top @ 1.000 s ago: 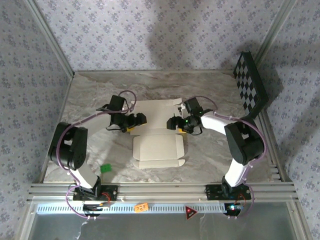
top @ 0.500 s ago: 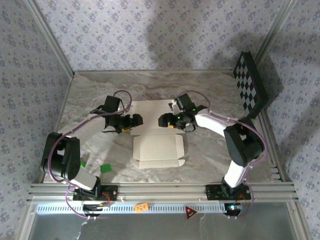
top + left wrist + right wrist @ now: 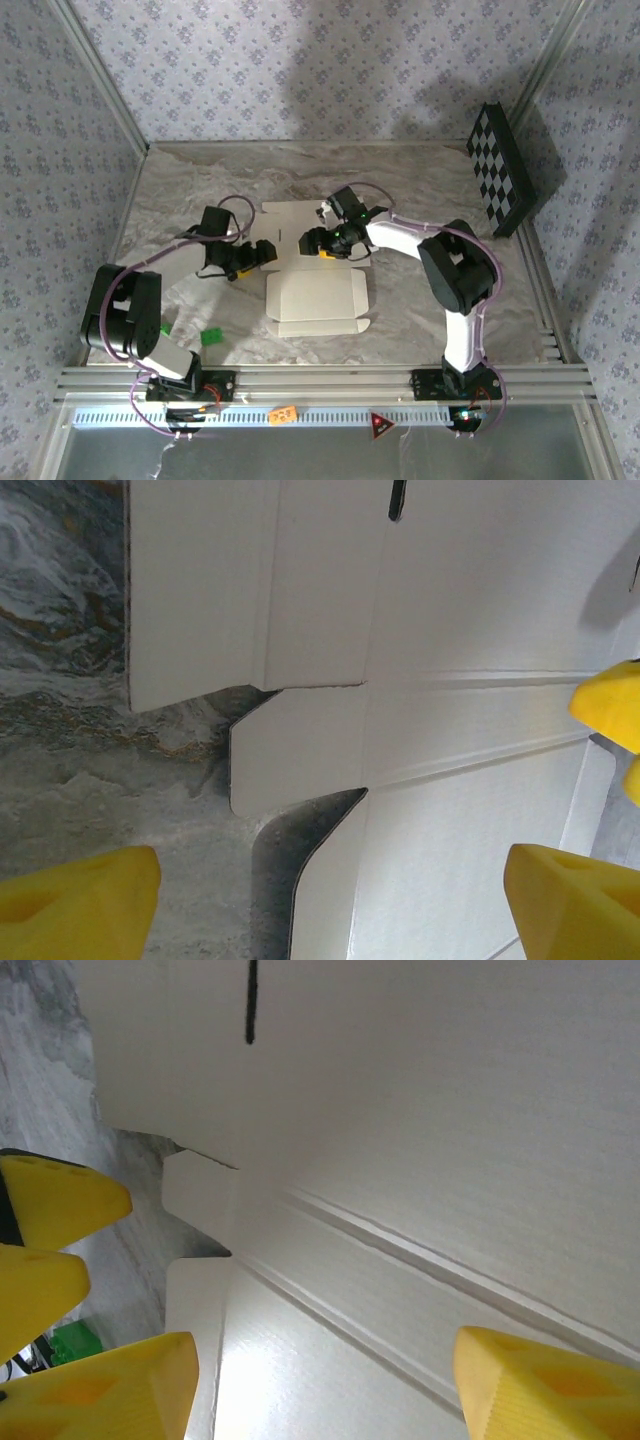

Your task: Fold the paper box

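Paper box (image 3: pixel 315 300), flat cream-white cut-out sheet, centre of table (image 3: pixel 420 190), left gripper (image 3: pixel 263 250) at its left edge, jaws wide apart, right gripper (image 3: pixel 311 242) over its middle creases, jaws apart, small green block (image 3: pixel 211 337) toward near-left corner.

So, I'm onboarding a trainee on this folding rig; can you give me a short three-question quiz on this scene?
1. True or false: the paper box is already folded up.
2. Which small thing lies on the table beside the box? A red cup; B green block; C scissors.
3. Are the left gripper and right gripper open or shut?
Key: 1 false, it lies flat; 2 B; 3 both open.
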Tool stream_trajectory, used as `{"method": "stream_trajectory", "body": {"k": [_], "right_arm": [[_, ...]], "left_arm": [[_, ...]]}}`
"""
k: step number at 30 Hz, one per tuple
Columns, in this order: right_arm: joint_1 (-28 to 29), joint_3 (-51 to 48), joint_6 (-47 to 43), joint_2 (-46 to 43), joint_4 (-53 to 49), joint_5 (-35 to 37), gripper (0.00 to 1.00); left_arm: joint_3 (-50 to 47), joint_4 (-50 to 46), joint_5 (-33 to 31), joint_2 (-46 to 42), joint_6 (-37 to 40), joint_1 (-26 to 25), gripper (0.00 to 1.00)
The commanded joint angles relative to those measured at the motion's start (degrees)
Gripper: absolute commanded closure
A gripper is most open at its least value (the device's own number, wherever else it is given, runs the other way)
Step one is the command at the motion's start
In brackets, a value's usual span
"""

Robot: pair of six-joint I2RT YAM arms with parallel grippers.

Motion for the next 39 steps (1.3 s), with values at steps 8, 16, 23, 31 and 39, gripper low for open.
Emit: {"method": "stream_trajectory", "body": {"k": [8,16,23,31,39], "right_arm": [[-0.11,1.06,1.58,4.41,-0.25,-0.39,0.32],[-0.25,-0.73,1.58,4.48,0.13,-0.08,0.32],[-0.08,-1.56,2.18,4.12,0.88,0.17,0.32],[0.46,-1.71,2.68,3.65,1.41,0.29,0.33],[0.93,-1.34,2.93,4.09,1.67,0.29,0.33]], "left_arm": [[0.11,3.69,4.36,3.59,-0.07,0.33,0.12],[0.73,5.59,5.94,4.47,-0.78,0.33,0.17],[-0.24,8.49,7.31,4.69,-2.34,0.33,0.22],[-1.62,9.16,7.37,2.04,-3.45,0.33,0.28],[-1.45,7.5,8.48,-1.42,-3.55,0.25,0.38]]}}
